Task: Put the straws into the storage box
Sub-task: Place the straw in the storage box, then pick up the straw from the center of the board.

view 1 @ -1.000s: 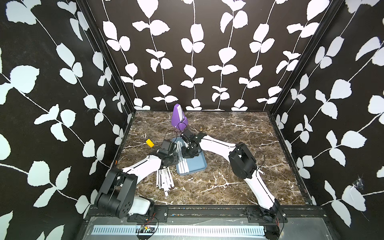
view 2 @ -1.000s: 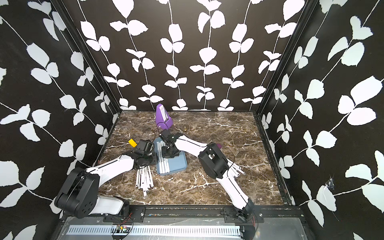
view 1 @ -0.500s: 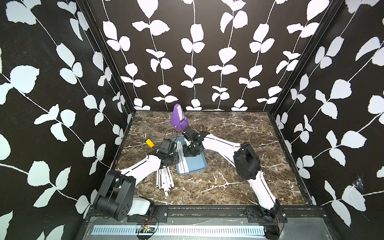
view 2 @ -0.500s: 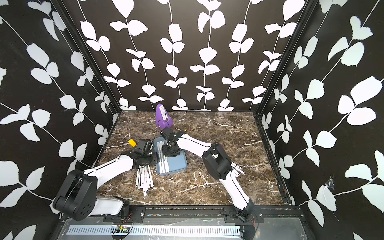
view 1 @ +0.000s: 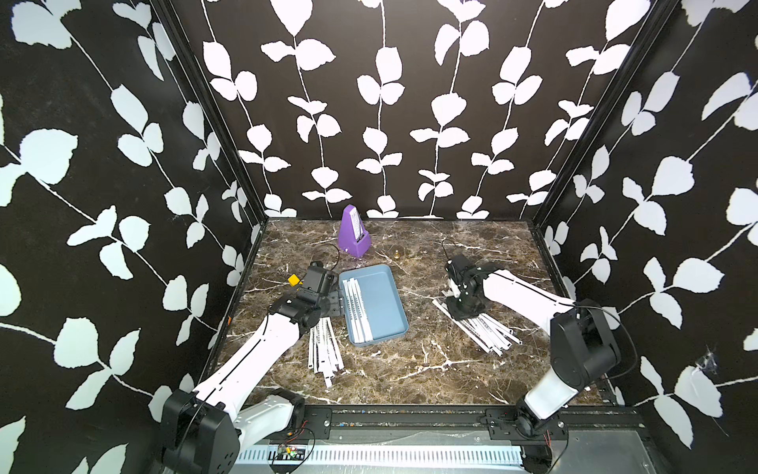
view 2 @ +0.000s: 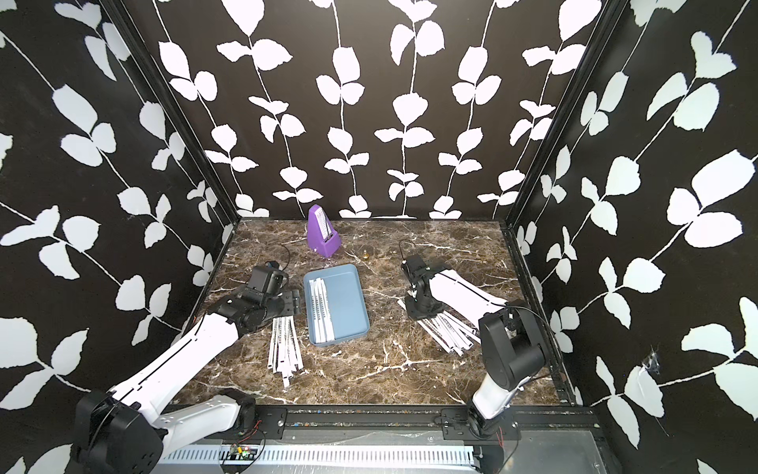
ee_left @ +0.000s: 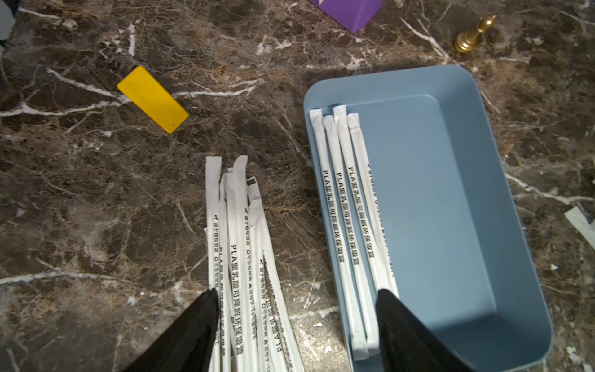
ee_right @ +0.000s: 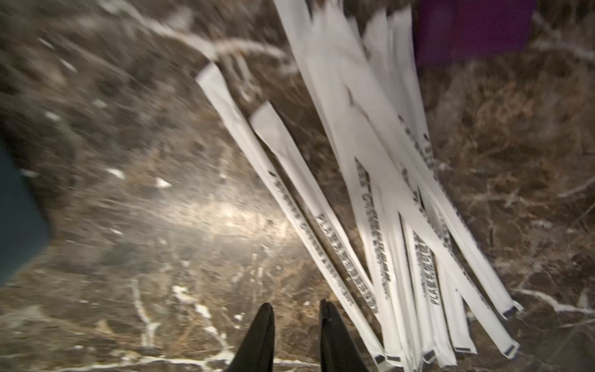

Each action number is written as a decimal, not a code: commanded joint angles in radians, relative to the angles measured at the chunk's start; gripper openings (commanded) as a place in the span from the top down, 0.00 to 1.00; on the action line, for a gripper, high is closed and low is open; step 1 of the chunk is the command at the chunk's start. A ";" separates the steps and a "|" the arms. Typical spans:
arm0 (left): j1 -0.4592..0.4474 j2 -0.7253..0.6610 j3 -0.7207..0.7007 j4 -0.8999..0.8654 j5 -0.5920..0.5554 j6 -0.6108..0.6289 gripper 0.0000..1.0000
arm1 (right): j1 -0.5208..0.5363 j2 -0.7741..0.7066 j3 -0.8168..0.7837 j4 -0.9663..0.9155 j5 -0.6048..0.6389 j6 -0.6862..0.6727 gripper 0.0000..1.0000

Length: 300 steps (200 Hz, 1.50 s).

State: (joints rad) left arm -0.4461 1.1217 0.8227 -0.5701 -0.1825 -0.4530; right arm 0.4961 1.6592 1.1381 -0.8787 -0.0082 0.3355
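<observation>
Your left claw (ee_left: 296,299) stands wide and empty, spanning from a loose straw pile (ee_left: 240,257) on the bench (ee_left: 96,193) to the storage box (ee_left: 450,209). Four straws (ee_left: 347,225) lie inside the box, along one long wall. Your right claw (ee_right: 296,307) shows a narrow gap with nothing in it, beside a second pile (ee_right: 386,199).

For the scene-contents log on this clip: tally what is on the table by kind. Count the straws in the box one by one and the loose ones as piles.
Storage box: 1
Straws inside it: 4
Loose straw piles: 2
Purple metronome: 1
Yellow block: 1
Gold pawn: 1
Dark purple object: 1
Total: 9 single things plus 2 piles
</observation>
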 commanded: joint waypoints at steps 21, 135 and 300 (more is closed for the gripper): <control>-0.124 0.103 0.032 0.085 0.070 -0.072 0.24 | -0.008 0.028 -0.031 0.011 0.024 -0.059 0.71; -0.143 0.127 -0.004 0.144 0.093 -0.078 0.25 | 0.043 0.114 -0.086 0.099 -0.038 0.000 0.69; -0.141 0.100 -0.073 0.165 0.074 -0.078 0.25 | 0.201 0.070 -0.079 0.272 -0.095 0.394 0.62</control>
State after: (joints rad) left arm -0.5865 1.2438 0.7666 -0.4175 -0.0978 -0.5278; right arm 0.6956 1.7523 1.1015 -0.6960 -0.0944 0.6029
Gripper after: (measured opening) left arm 0.749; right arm 0.379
